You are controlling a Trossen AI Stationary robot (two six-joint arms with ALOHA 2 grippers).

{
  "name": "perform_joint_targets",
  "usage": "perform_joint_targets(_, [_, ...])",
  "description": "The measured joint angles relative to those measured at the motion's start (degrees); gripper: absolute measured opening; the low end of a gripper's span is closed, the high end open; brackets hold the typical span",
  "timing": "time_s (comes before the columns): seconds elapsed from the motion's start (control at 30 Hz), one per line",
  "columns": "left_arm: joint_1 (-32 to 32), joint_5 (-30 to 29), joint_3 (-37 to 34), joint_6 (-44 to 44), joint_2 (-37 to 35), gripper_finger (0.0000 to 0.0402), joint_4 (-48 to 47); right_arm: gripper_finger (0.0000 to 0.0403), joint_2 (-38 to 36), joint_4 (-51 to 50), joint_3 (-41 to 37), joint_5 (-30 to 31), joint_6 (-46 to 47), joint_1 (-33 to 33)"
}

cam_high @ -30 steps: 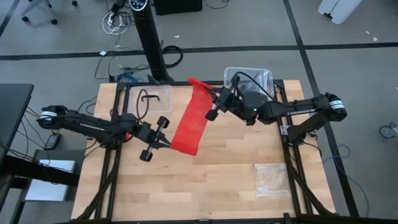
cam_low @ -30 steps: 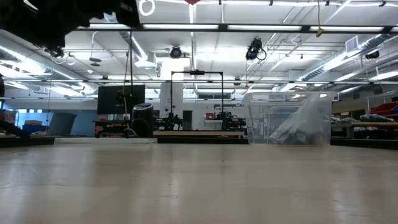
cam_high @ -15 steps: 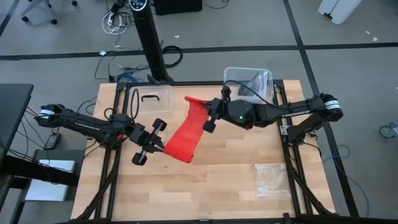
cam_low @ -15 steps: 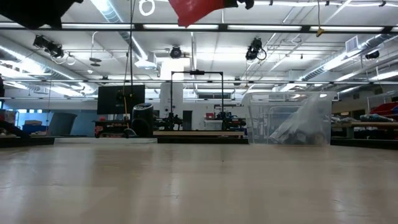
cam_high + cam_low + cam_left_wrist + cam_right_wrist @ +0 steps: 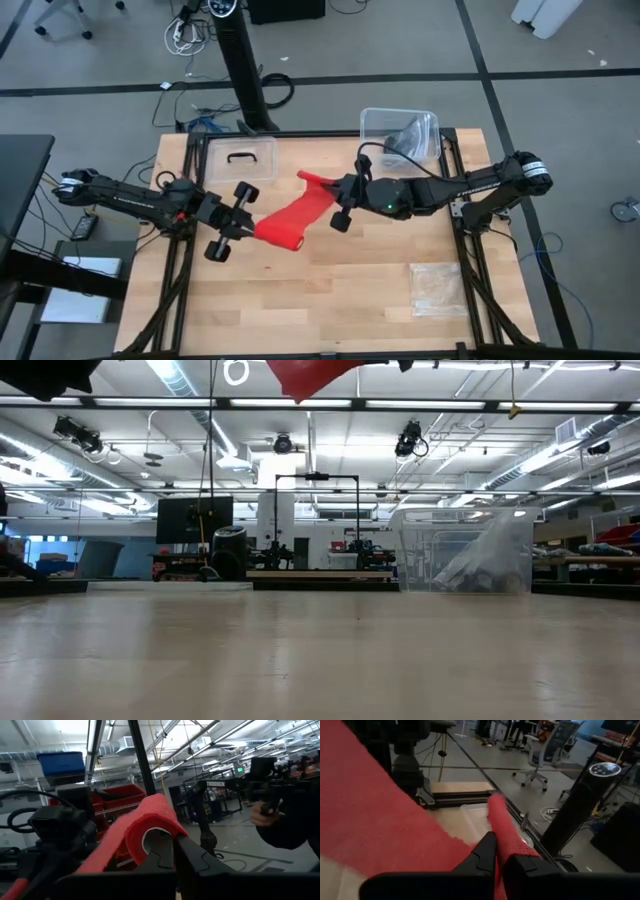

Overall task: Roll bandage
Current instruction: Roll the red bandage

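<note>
The bright red bandage (image 5: 295, 212) is stretched in the air between my two grippers, over the middle of the table. In the low view only its lower part (image 5: 310, 374) shows at the top edge. My left gripper (image 5: 257, 224) is shut at the bandage's near left end, where the fabric curls over its fingertips (image 5: 155, 822). My right gripper (image 5: 330, 192) is shut on the far right end. My left gripper has the bandage's end wound in a loop (image 5: 150, 815) over the tips of its shut fingers. The fingers point toward the table's right, tilted a little upward. From there the band runs off, lifted clear of the table. My right gripper pinches a bunched part of the band near its far end (image 5: 506, 837) between its two fingers. It comes from the table's right, about level. A short tail (image 5: 312, 178) sticks out beyond the fingers, and the wide band (image 5: 375, 820) spreads away toward the left gripper, off the table.
A clear bin (image 5: 400, 130) holding a crinkly bag stands at the far right and shows in the low view (image 5: 465, 550). A clear box with a black handle (image 5: 240, 158) sits at the far left. A flat clear bag (image 5: 437, 288) lies near right.
My right gripper has come down and toward the table's near left, rolling its wrist. My left gripper has drawn toward the table's left edge and risen. The bandage, earlier a broad sheet slanting steeply from the right gripper, now spans shorter, narrower and more bunched between the two.
</note>
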Motion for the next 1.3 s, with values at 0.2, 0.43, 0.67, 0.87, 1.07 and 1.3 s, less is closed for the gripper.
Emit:
perform_joint_targets(0.2, [0.0,-0.9,0.0,-0.1,0.0,0.0000,-0.1,0.0061,0.0,0.1,0.0,0.0,1.2,0.8])
perform_joint_targets(0.43, [0.0,-0.9,0.0,-0.3,-0.2,0.0000,0.3,0.0130,0.0,1.1,0.0,0.2,0.0,1.1])
perform_joint_targets(0.67, [0.0,-0.9,0.4,-0.3,-0.2,0.0000,0.0,0.0201,-1.1,3.7,0.0,2.0,-3.6,1.1])
perform_joint_targets(0.87, [0.0,-0.9,0.4,-0.4,-0.3,0.0000,-0.6,0.0243,-2.0,4.3,0.0,1.9,0.9,1.1])
perform_joint_targets(1.07, [0.0,-0.8,0.4,-0.4,-0.3,0.0000,-1.3,0.0270,-2.0,3.4,0.0,-2.3,13.8,1.1])
perform_joint_targets(1.3, [0.0,-0.7,0.4,-0.4,-0.3,0.0000,-2.0,0.0282,-2.0,1.2,0.0,-10.2,29.7,1.1])
